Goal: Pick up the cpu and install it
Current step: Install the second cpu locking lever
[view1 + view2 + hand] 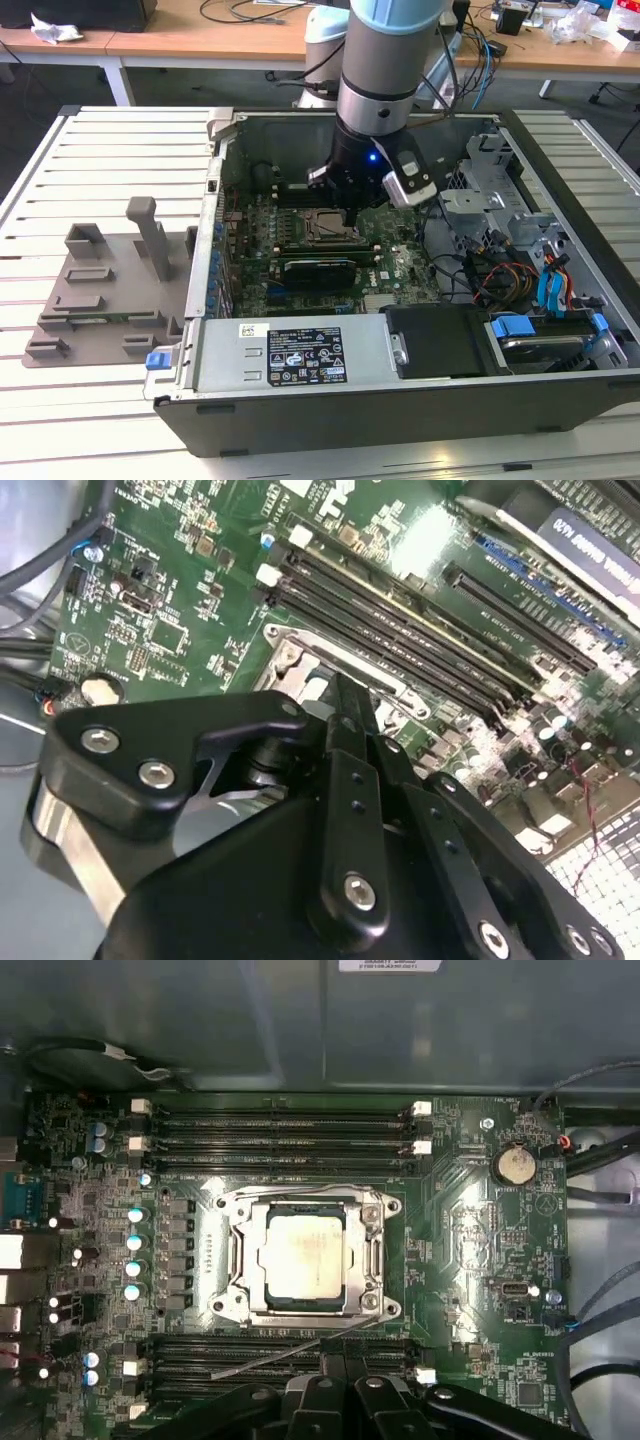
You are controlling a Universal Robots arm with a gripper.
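Observation:
The cpu (305,1257), a flat square chip with a silvery-tan top, lies flat inside the metal-framed socket (238,1260) on the green motherboard (480,1230). In the first wrist view my gripper (335,1355) hovers just beside the socket's edge, over the memory slots. Its black fingers are drawn together with nothing between them. The second wrist view shows the gripper (345,695) from behind, its tips meeting above the socket frame (300,655). In the exterior view the gripper (352,212) hangs inside the open computer case, right next to the socket (322,226).
A thin metal lever (270,1355) slants across the memory slots beside the socket. A grey plastic tray (110,290) sits on the slatted table at the exterior view's left. The case walls (215,190), the power supply (290,352), the drive bay and cables (520,270) hem in the board.

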